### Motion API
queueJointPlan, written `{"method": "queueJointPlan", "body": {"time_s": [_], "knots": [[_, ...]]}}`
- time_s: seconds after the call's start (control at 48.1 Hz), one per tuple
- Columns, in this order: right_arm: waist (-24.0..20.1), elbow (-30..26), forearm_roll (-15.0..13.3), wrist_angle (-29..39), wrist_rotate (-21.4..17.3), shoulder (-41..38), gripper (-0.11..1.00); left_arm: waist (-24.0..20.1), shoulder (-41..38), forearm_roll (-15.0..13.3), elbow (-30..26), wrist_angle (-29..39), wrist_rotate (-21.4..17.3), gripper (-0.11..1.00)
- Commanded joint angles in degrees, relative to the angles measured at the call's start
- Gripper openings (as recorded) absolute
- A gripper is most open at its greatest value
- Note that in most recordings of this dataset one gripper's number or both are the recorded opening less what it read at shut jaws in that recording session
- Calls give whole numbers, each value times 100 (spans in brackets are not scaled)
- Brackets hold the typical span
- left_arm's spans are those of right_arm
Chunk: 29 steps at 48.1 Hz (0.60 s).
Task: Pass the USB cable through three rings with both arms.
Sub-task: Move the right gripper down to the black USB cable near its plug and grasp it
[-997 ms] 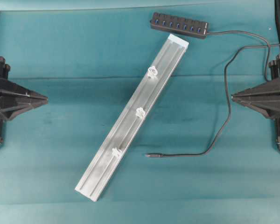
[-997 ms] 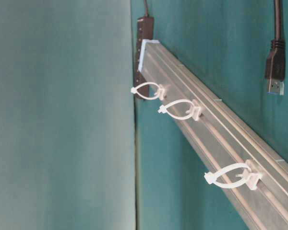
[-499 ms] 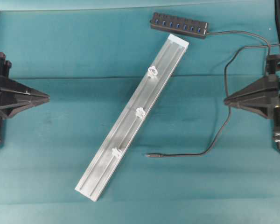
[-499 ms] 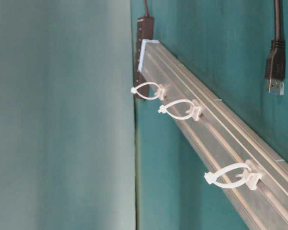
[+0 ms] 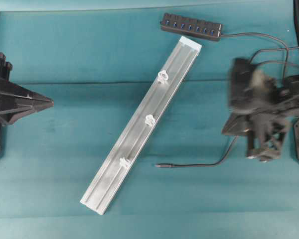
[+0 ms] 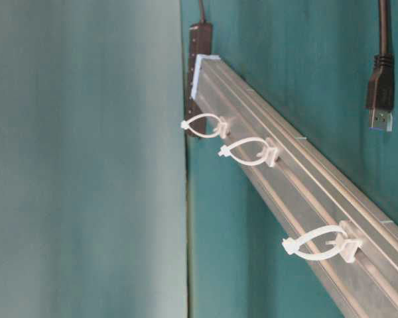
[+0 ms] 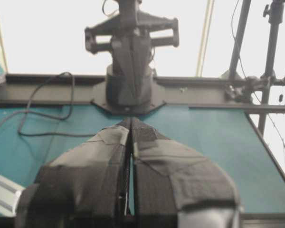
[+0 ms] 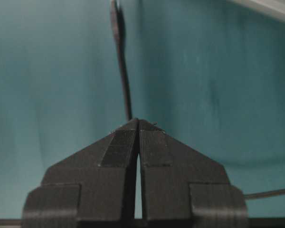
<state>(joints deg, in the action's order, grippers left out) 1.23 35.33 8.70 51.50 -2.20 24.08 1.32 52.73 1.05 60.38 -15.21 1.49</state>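
Note:
The USB cable (image 5: 209, 164) lies on the teal cloth right of the rail, its slim plug (image 5: 162, 165) pointing left. Three whitish rings (image 5: 163, 76) (image 5: 150, 119) (image 5: 124, 162) stand along the silver rail; the table-level view shows the same rings (image 6: 205, 124) (image 6: 249, 151) (image 6: 322, 244) as open loops. My left gripper (image 5: 51, 103) hovers shut and empty at the far left, its tips (image 7: 131, 119) meeting. My right gripper (image 5: 225, 132), blurred by motion, is over the cable's bend. It is shut (image 8: 137, 120), holding nothing, with the cord (image 8: 124, 80) running away ahead of it.
The grooved rail (image 5: 134, 134) lies diagonally across the middle. A black hub (image 5: 191, 26) with blue ports sits at the rail's far end. The USB cable's own plug (image 6: 379, 99) lies in the table-level view. The opposite arm's base (image 7: 131, 85) faces my left wrist camera.
The right arm has swung left from the table's edge and tipped over the cable. The left gripper has barely shifted. Cable, rail and rings have not moved.

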Motion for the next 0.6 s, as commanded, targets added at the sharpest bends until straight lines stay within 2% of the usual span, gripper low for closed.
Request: {"method": "queueJointPlan", "body": {"time_s": [0.0, 0.187, 0.582], "knots": [[-35, -334, -26, 229, -18, -378, 0, 9, -9, 18, -158, -18, 0, -1], [-97, -650, -185, 396, 0, -870, 0, 9, -9, 18, -158, 44, 9, -1], [-132, -729, -176, 422, 18, -1380, 1, 9, 0, 18, -158, 88, 18, -1]]}}
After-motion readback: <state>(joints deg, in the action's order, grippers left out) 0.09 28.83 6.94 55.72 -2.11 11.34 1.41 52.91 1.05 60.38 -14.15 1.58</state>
